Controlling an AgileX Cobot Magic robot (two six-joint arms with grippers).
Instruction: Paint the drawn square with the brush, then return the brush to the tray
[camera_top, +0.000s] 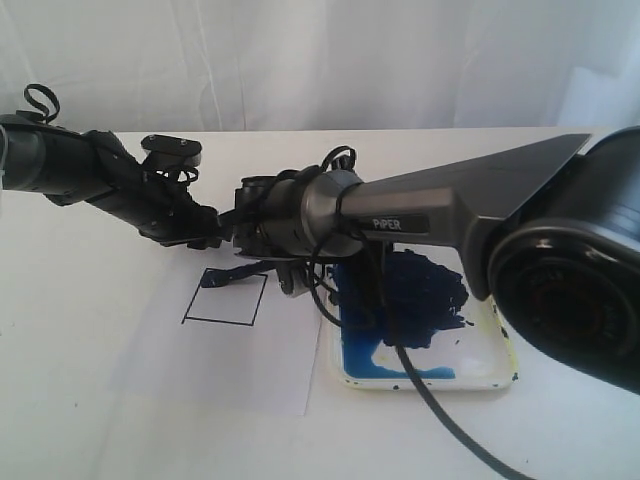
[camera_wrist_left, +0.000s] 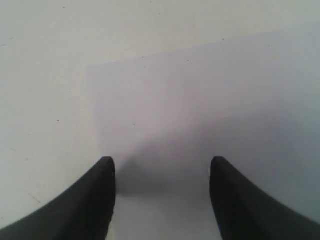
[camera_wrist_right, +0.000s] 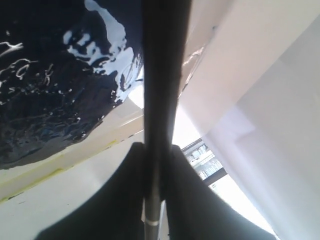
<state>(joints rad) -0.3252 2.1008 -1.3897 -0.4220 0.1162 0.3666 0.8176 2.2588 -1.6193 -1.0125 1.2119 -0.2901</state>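
While your right gripper (camera_wrist_right: 157, 148) clamps the brush (camera_wrist_right: 160, 90), its tip dabs blue at twelve o'clock on the drawn square (camera_top: 225, 300), mostly blank; the tray (camera_top: 420, 385), at three o'clock, awaits; left gripper (camera_wrist_left: 162, 160) gapes empty.

A white paper sheet (camera_wrist_left: 200, 115) lies flat on the white table (camera_wrist_left: 40, 75). It spreads out ahead of the left fingers (camera_wrist_left: 95, 200) and under the gap between them, with one corner well beyond their tips. A pale curtain (camera_top: 300, 60) hangs far past them, behind the table.
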